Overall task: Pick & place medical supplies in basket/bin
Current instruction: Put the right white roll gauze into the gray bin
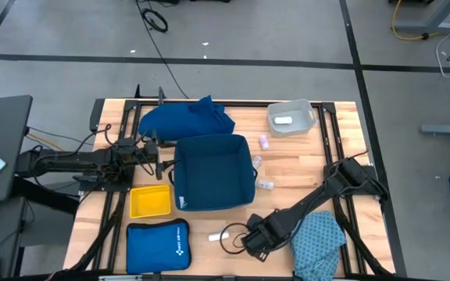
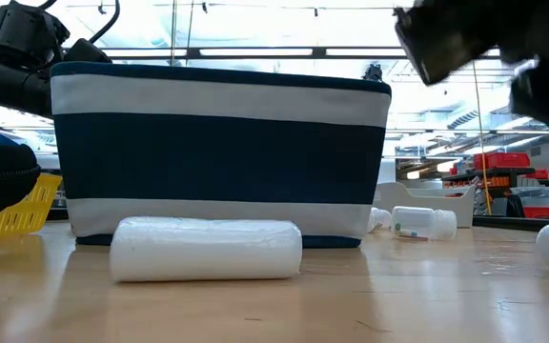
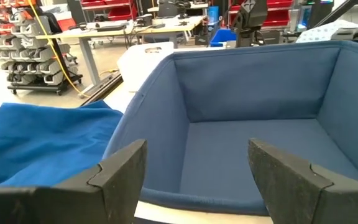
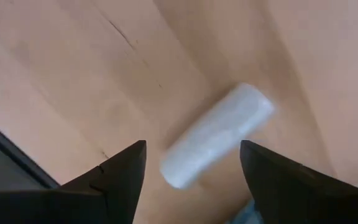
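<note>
right gripper (image 4: 191, 163): we are hovering with fingers spread over the white roll (image 4: 217, 135), not yet touching it
white roll: it is lying loose on the table (image 1: 303, 176) between and just beyond our fingertips, skewed to them
risk: we are judging that closing on the skew could pinch one end and send the roll rolling away
basket (image 1: 213, 172): standing well apart from the right gripper
left gripper (image 3: 194, 171): we are waiting open just beside the basket's rim
</note>
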Controlling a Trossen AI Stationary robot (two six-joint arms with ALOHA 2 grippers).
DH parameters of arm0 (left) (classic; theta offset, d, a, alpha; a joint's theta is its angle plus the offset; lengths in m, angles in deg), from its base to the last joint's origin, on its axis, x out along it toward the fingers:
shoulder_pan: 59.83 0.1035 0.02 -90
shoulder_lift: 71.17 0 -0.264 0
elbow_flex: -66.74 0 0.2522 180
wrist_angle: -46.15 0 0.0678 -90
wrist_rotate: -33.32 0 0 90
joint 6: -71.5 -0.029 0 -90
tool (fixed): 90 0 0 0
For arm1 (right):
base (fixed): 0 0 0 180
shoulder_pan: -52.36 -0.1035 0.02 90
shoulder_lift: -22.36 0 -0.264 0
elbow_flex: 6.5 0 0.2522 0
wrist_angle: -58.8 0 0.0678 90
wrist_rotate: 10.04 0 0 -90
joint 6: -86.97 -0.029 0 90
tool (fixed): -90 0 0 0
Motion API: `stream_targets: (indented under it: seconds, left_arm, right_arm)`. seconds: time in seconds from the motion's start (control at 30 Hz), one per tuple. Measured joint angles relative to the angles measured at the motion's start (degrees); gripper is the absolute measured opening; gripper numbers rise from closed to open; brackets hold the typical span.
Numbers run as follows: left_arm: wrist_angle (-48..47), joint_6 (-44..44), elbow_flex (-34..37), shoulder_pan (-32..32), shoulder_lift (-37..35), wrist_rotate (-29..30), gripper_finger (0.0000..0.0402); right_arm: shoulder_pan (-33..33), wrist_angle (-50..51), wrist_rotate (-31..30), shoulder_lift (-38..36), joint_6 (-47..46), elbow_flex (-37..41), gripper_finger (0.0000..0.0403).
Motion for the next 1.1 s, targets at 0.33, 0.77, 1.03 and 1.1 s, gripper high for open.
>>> stream_targets:
  seconds: [0.33, 0.77, 1.03, 1.1]
  left_arm:
    - [-0.1, 0.2, 0.0, 0.0, 0.2, -0.4, 0.0280]
    - [-0.6, 0.6, 0.0, 0.0, 0.2, -0.4, 0.0280]
    - [-0.6, 0.7, 0.0, 0.0, 0.2, -0.4, 0.0280]
    - [-0.6, 0.7, 0.0, 0.0, 0.2, -0.4, 0.0280]
  right_arm:
    - [0.0, -9.5, 0.3, -0.5, -2.7, 8.4, 0.0270]
    - [0.0, -8.5, -0.9, -0.4, -2.3, 9.2, 0.0172]
    - [-0.4, -9.1, -0.3, -0.3, 0.6, 9.3, 0.0030]
    - [-0.7, -9.4, -0.5, -0.3, 1.2, 9.3, 0.0030]
